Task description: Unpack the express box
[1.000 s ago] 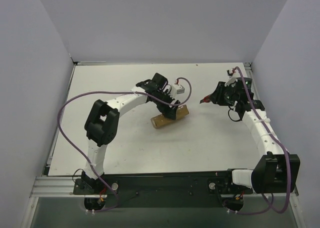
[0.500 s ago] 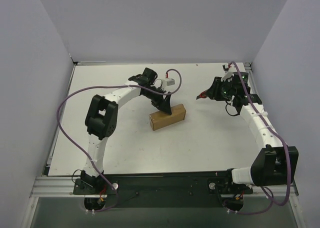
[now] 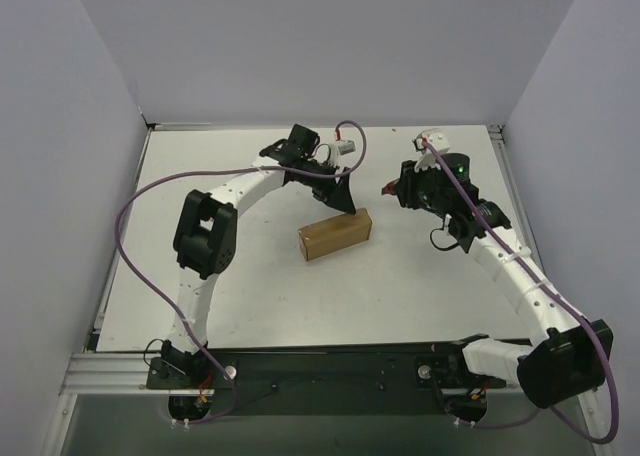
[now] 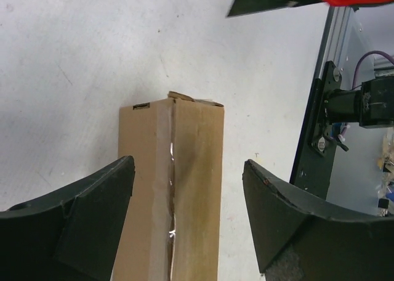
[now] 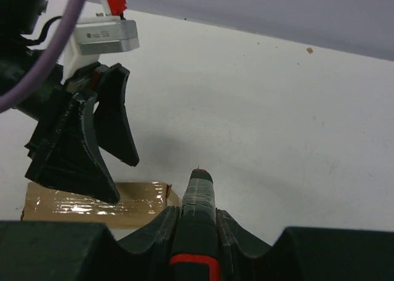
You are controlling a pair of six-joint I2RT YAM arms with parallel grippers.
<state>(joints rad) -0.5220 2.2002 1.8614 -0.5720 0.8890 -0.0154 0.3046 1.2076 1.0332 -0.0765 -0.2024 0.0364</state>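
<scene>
Tabletop (image 3: pixel 250 276) white and matt, closed in by pale grey walls (image 3: pixel 300 46) on three sides. On left, left gripper (image 3: pixel 343 204) hung nose-down past mid-table, jaws spread wide, gripping nothing. From its wrist camera, two black fingers (image 4: pixel 80 219) standing either side of express box (image 4: pixel 178 188), set wider apart than carton's width and seemingly above it; touching or not, impossible to tell.

Just near of that gripper, express box lying flat around mid-table, long axis running from near-left to far-right, far edge close under the spread jaws. Plain tan sides, clear tape along top seam, ragged line down middle of tape, flaps down, slight lift of card at one end.

Further right and apart from carton, right gripper (image 3: pixel 406 190) clamped on red-and-black utility knife (image 3: pixel 390 188), held above table. Knife tip pointed left toward left gripper, short of it and of box. From right wrist camera, knife straight ahead between closed fingers, carton's taped top lying beyond tip and to left, left gripper's fingers poised over it.
</scene>
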